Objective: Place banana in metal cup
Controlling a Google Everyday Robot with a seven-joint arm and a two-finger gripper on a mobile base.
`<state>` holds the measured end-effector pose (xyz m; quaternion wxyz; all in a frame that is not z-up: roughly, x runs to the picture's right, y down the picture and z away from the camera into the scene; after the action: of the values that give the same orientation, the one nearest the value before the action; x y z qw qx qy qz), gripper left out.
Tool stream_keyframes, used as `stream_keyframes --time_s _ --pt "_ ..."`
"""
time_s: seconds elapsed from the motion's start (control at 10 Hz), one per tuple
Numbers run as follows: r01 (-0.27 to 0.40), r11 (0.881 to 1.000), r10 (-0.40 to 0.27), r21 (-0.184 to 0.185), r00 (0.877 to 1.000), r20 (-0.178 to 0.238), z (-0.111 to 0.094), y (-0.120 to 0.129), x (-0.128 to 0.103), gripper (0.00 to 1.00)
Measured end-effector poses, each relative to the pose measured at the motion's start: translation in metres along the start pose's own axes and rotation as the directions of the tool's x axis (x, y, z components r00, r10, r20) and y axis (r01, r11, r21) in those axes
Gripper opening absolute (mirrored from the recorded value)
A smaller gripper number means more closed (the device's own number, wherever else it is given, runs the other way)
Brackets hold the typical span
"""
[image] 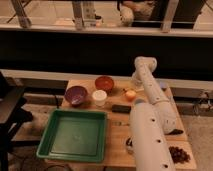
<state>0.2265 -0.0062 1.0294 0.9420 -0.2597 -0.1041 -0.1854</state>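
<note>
Hovering gripper (pixel 134 85) near orange-red fruit (pixel 130 94) at far table (pixel 116 131) side; grasp state cannot tell. Banana not discernible; likely pick stage. Next: secure banana, carry to metal cup (pixel 129 145) at near edge.

Dim room, pale wooden worktop (pixel 116 150) in the foreground, long dark counter front (pixel 65 52) behind it, glass partition with pale upright frames (pixel 77 14) above, brighter lit floor beyond, black chair (pixel 10 112) at left

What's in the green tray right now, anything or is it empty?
Empty: the green tray shows only bare green floor inside its rim. The gripper hangs over the table at its far side, apart from the tray.
</note>
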Motion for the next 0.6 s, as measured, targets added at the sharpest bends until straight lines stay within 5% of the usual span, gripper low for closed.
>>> stream_keyframes --time_s 0.2,0.6 --pt "0.0 1.0 0.0 0.0 1.0 0.0 0.0 0.0 0.0 0.0" --pt "-0.059 0.998 0.057 0.027 0.997 0.051 -0.02 -0.002 -0.007 0.0"
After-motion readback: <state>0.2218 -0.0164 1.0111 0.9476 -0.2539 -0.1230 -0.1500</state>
